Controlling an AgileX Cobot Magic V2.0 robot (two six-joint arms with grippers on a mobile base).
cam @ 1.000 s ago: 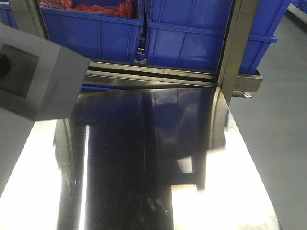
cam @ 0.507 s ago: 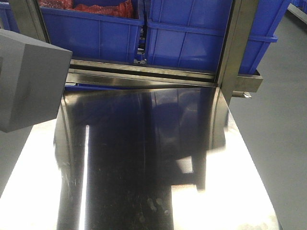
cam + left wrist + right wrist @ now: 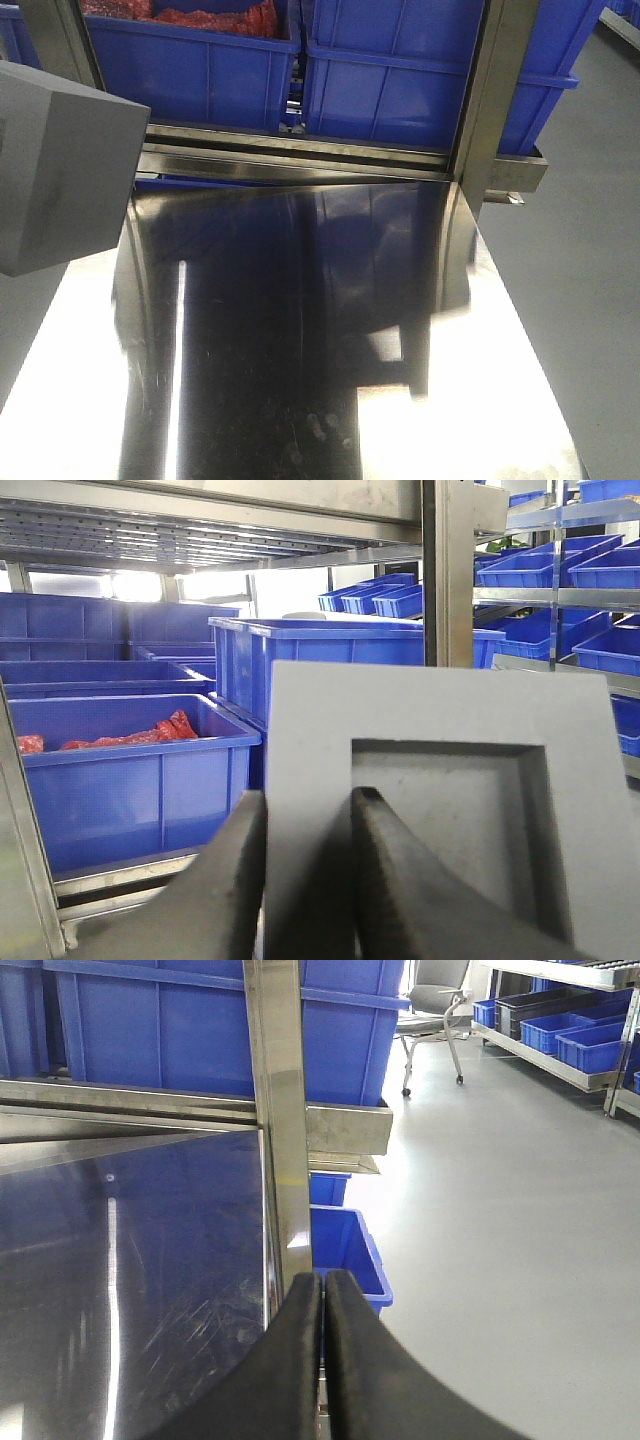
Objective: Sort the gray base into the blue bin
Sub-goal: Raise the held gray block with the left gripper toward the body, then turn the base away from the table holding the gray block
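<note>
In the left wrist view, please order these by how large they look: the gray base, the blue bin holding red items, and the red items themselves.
1. gray base: it looks largest, but it is very near the camera, so its true rank is unsure.
2. blue bin
3. red items

So the gray base [image 3: 60,165] is a matte gray block with a shallow square recess, up in the air at the near left, a bit tilted. The blue bin [image 3: 400,90] sits upright at the far side, left of centre, well apart from it.
</note>
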